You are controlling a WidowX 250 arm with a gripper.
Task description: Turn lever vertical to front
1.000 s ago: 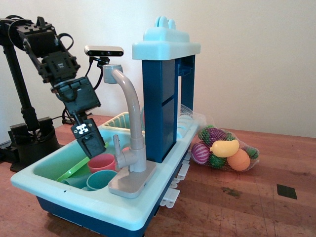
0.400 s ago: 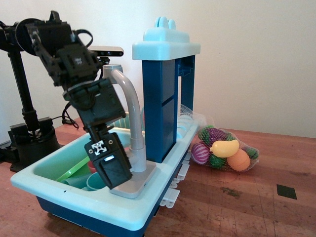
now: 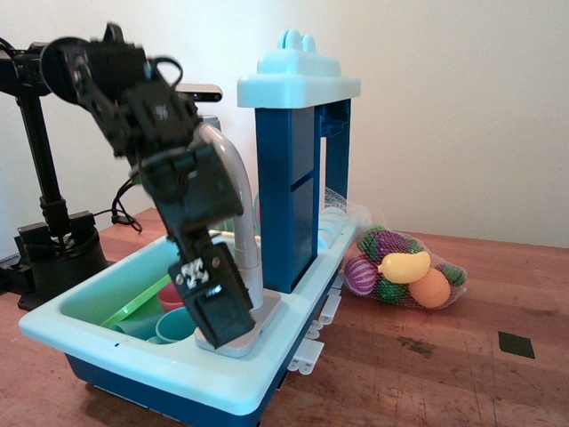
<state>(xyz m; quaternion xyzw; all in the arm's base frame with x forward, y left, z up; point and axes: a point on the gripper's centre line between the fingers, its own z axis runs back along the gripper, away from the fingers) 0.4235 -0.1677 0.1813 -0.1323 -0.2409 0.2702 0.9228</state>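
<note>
A white wall backs the wooden surface (image 3: pixel 462 356). At left stands a black stand (image 3: pixel 40 178). My pincer (image 3: pixel 222 320) hangs low over the toy sink (image 3: pixel 133 369), in front of the tap's grey spout (image 3: pixel 233 178); I cannot tell its spread. It hides the lever. Two cups (image 3: pixel 173 322) lie in the basin; one net bag of toy fruit (image 3: pixel 404 269) rests at right.

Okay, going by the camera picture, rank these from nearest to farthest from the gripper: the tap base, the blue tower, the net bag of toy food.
From the gripper:
1. Tap base, right beside it on the sink rim.
2. Blue tower, behind and to the picture's right.
3. Net bag of toy food, far right on the table.
</note>
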